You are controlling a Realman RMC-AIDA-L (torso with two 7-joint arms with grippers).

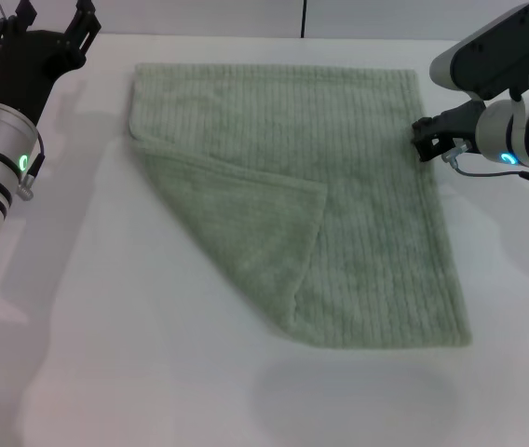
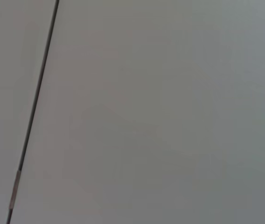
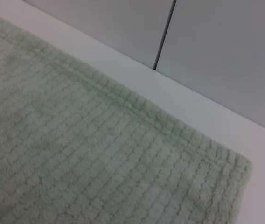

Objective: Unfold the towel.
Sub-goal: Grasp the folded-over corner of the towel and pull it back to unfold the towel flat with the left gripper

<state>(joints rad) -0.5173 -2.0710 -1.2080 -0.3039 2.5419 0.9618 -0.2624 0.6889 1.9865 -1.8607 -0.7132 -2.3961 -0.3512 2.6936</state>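
The towel (image 1: 358, 186) was laid flat on the white table (image 1: 153, 391), spread across the middle of the work area, with one corner — the near-left one — folded diagonally over onto the main sheet as a triangular flap (image 1: 246, 242). Because that flap lay on top of the ribbed surface, the task was judged incomplete: the flap was yet to be drawn back toward the robot's near left so that the cloth would lie in a single layer.

The right gripper (image 1: 429, 137) was held low at the towel's right edge, near the far right corner, the forearm reaching in roughly level from the right. Whether its fingers were apart or closed on the hem could not be determined. In the right wrist view, the far hemmed edge and corner of the towel (image 3: 100, 154) were seen against the table, with a panelled wall (image 3: 216, 46) behind — consistent with a pose aimed at that corner.

The left gripper (image 1: 48, 37) was held at the far left, well apart from the towel, its fingers spread and empty
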